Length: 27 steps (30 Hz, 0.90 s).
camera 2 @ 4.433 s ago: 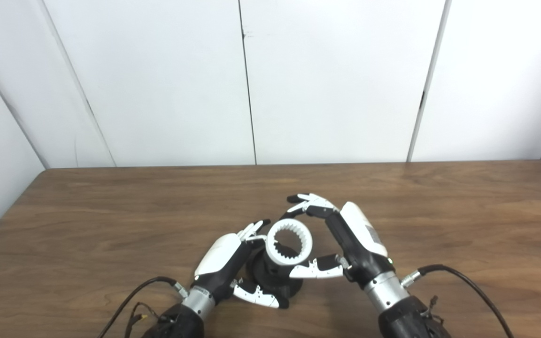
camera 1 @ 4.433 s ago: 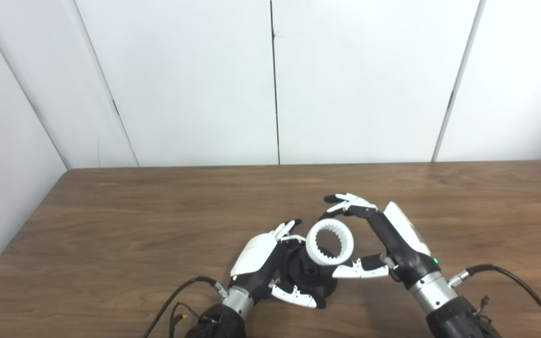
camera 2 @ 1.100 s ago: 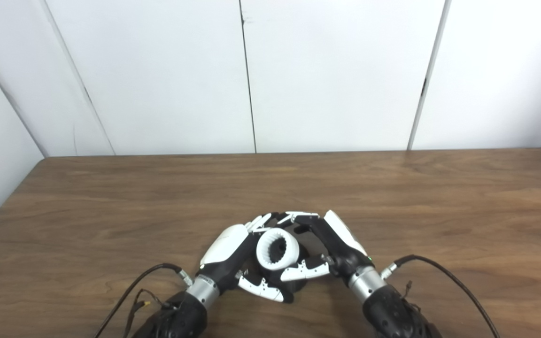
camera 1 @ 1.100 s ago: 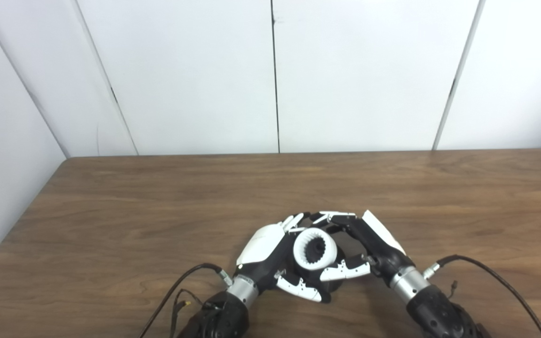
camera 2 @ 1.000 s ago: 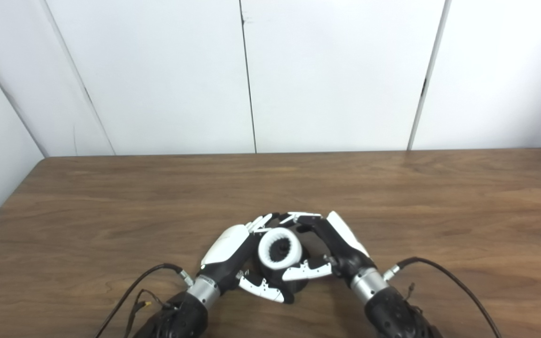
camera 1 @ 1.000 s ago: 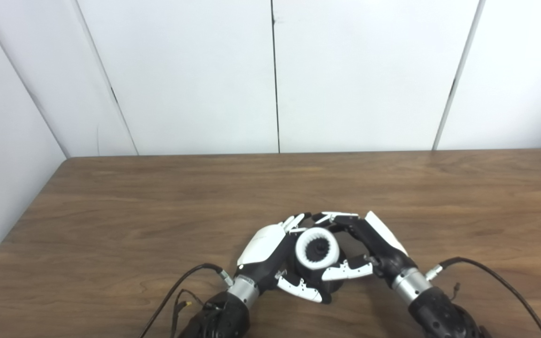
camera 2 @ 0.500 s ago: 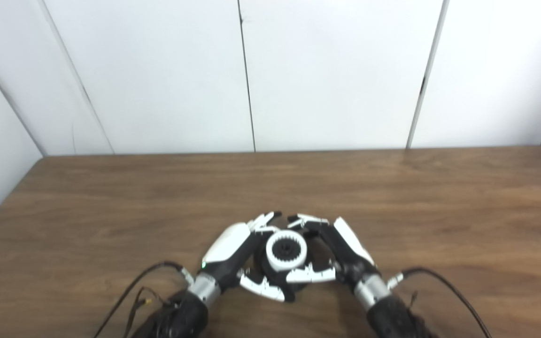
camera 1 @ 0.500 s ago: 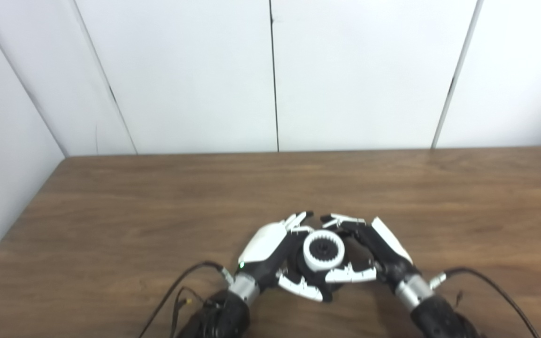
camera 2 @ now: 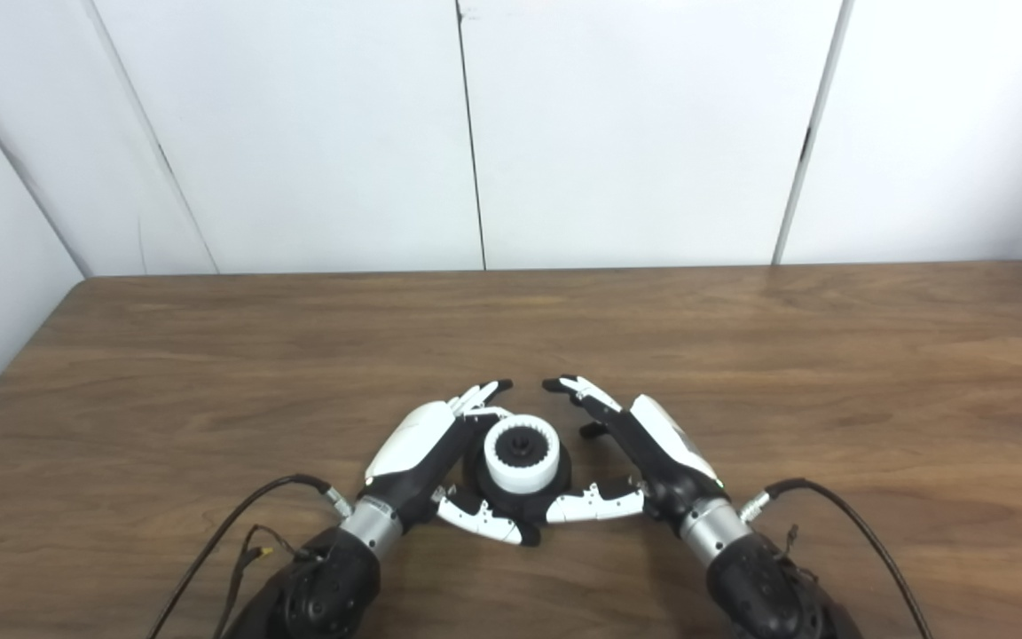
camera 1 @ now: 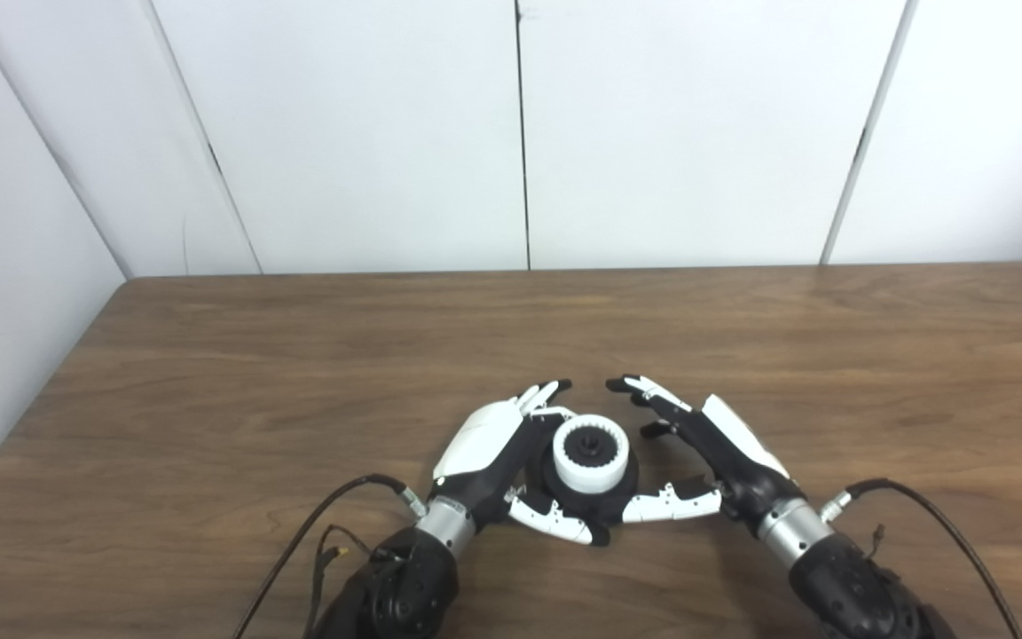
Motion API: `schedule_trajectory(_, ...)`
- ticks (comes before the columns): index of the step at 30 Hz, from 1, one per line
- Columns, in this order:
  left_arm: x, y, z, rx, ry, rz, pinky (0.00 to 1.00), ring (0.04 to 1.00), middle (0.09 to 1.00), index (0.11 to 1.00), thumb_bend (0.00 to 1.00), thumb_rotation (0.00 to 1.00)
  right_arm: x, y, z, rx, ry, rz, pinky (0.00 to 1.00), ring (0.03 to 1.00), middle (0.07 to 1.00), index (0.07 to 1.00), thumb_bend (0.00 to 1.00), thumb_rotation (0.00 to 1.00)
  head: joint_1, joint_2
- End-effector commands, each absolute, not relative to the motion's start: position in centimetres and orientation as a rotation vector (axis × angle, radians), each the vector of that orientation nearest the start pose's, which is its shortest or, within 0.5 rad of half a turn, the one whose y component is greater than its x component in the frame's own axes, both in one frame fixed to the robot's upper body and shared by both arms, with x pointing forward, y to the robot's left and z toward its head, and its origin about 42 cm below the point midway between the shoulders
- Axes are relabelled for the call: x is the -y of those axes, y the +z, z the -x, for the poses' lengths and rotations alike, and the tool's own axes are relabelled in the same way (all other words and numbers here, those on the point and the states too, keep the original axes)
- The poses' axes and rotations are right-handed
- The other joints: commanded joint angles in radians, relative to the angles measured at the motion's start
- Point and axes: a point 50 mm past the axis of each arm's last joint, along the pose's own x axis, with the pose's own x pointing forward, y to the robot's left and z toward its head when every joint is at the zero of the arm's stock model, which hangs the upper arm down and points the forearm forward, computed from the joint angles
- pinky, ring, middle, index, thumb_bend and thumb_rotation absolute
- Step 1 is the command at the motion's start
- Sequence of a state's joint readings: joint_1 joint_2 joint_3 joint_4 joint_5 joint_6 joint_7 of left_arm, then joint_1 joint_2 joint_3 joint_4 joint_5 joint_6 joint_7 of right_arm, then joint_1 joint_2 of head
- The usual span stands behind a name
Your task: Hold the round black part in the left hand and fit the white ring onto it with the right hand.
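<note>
1. The round black plastic part sits on the brown wood-grain table, near its front edge and a little left of the middle.
2. The white toothed ring is seated over the upper portion of the black part, its opening facing up, with a black hub showing in its centre.
3. The left hand, white-backed with black-tipped white fingers, curls around the left side of the black part; its thumb lies along the front of the base and its fingertips reach past the ring's far side, so it grips the part.
4. The right hand stands just right of the assembly with fingers spread apart, holding nothing. Its thumb points left along the table toward the base; whether it touches cannot be told.
5. In the right eye view a gap shows between the right hand's fingers and the ring; the left eye view shows that gap too, slightly narrower.
6. Black cables trail from both wrists across the table.
</note>
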<state>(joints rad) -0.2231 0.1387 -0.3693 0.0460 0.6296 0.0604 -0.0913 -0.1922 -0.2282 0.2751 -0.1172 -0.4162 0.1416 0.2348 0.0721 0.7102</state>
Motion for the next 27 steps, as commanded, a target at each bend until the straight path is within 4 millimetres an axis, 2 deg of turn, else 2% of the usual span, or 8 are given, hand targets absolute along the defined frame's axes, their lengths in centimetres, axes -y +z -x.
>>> schedule_trajectory(1, -14.12, 14.30, -33.95, 0.223, -0.391, -0.848, 0.99, 1.000, 0.986, 0.592, 0.97, 0.27, 19.18, 15.71, -32.88, 0.088, 0.457, 0.723, 0.84, 0.981, 0.997, 0.994, 1.00, 0.47, 0.001, 0.001)
schedule_trajectory(8, -14.17, 14.25, -33.93, 0.218, -0.389, -0.846, 0.99, 1.000, 0.988, 0.595, 0.97, 0.27, 19.05, 16.05, -33.06, 0.081, 0.479, 0.732, 0.86, 1.000, 1.000, 1.000, 1.00, 0.50, 0.000, -0.002)
schedule_trajectory(19, -14.32, 13.94, -33.78, 0.218, -0.393, -0.847, 1.00, 1.000, 0.990, 0.594, 0.97, 0.27, 18.98, 15.72, -32.95, 0.084, 0.476, 0.730, 0.84, 0.992, 1.000, 1.000, 1.00, 0.51, -0.017, -0.029)
schedule_trajectory(27, -14.27, 14.15, -33.95, 0.213, -0.394, -0.847, 0.99, 1.000, 0.996, 0.600, 0.96, 0.28, 19.13, 15.91, -33.21, 0.078, 0.473, 0.734, 0.85, 0.997, 1.000, 1.000, 1.00, 0.51, -0.016, -0.025)
